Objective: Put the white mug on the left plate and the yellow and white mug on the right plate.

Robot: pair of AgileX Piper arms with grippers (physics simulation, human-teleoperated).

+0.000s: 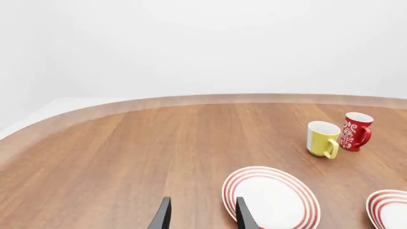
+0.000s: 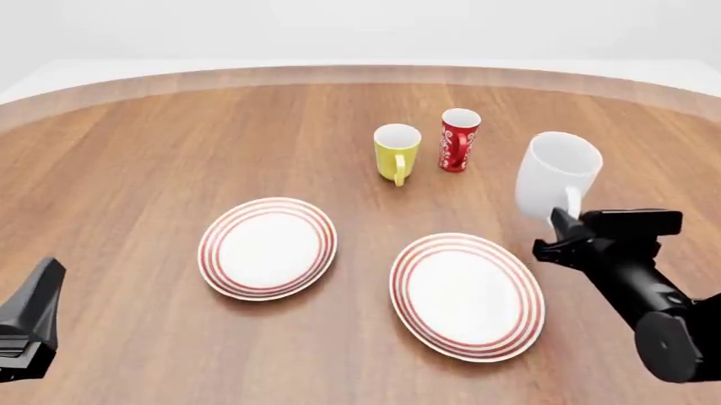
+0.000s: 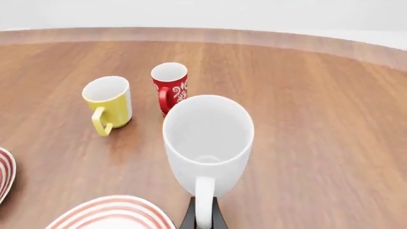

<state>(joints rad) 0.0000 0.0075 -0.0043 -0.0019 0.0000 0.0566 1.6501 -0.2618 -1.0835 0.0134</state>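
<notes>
Gripping the white mug [image 2: 556, 175] by its handle, the right fingers [image 3: 205, 217] hold it tilted beside the right plate [image 2: 468, 295], clear of the table [image 2: 135, 152]. The left fingers [image 1: 200, 214] stand apart near the left plate [image 2: 268, 248]. The yellow mug [image 2: 396, 152] stands behind the plates, beside a red mug [image 2: 458, 139].

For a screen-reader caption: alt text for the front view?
The right gripper holds the white mug by its handle, beside the right plate. The yellow mug and red mug stand behind; the left plate is bare.
</notes>
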